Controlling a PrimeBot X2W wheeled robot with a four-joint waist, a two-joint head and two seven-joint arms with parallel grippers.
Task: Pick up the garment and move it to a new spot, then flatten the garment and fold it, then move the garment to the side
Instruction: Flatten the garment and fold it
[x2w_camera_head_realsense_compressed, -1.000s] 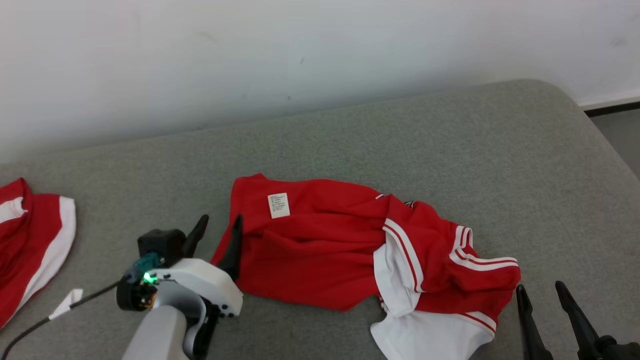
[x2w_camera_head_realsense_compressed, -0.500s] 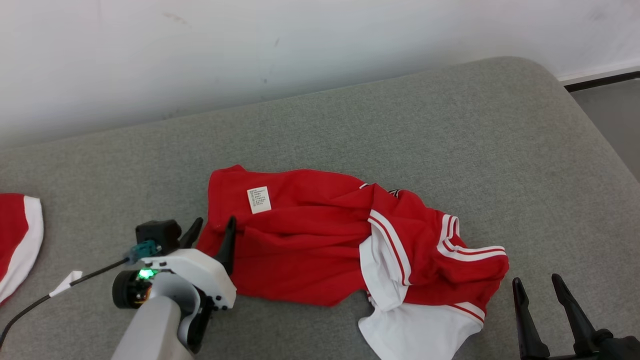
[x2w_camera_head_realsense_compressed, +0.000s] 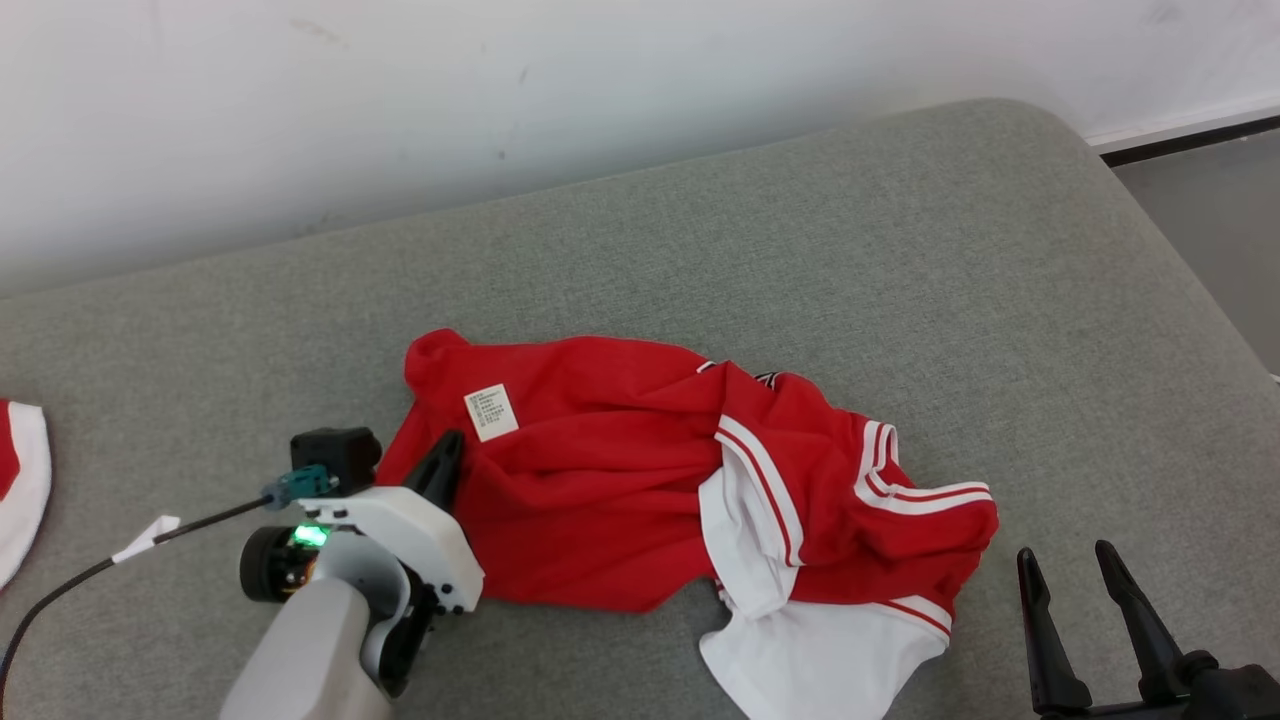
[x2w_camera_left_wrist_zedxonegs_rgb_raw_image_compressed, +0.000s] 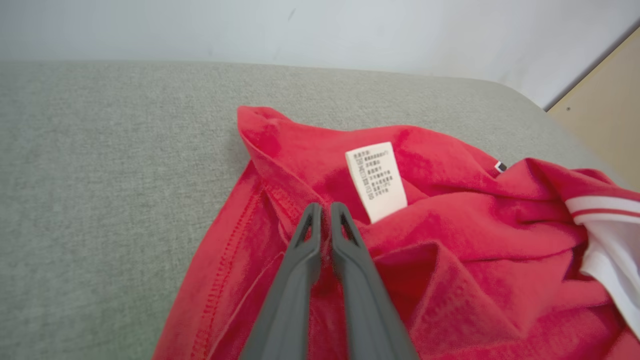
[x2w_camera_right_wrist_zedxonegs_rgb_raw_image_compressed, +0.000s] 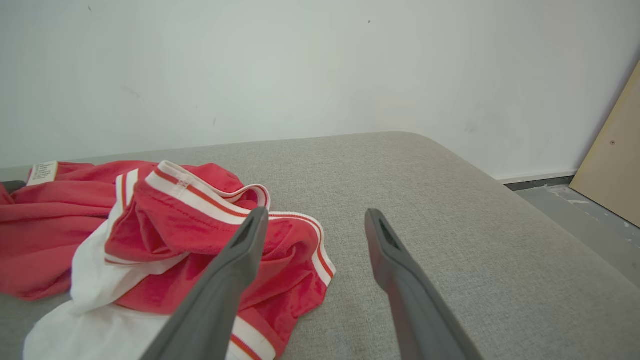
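a grey fabric surface (x2w_camera_head_realsense_compressed: 900, 250) runs out ahead of both grippers to a white wall (x2w_camera_head_realsense_compressed: 600, 80). the red shirt (x2w_camera_head_realsense_compressed: 600, 500), with white panels and striped trim, lies crumpled on the surface between the two grippers, its white end just to the left of the right gripper. a second red and white garment (x2w_camera_head_realsense_compressed: 15, 490) lies well off to the left of the left gripper. the left gripper (x2w_camera_left_wrist_zedxonegs_rgb_raw_image_compressed: 325, 212) has its fingers drawn nearly together, pinching a fold of the shirt's red hem. the right gripper (x2w_camera_head_realsense_compressed: 1065, 560) is spread wide, holding nothing, clear of the cloth. the shirt's white label (x2w_camera_left_wrist_zedxonegs_rgb_raw_image_compressed: 376, 181) lies just beyond the left gripper's tips, to their right.
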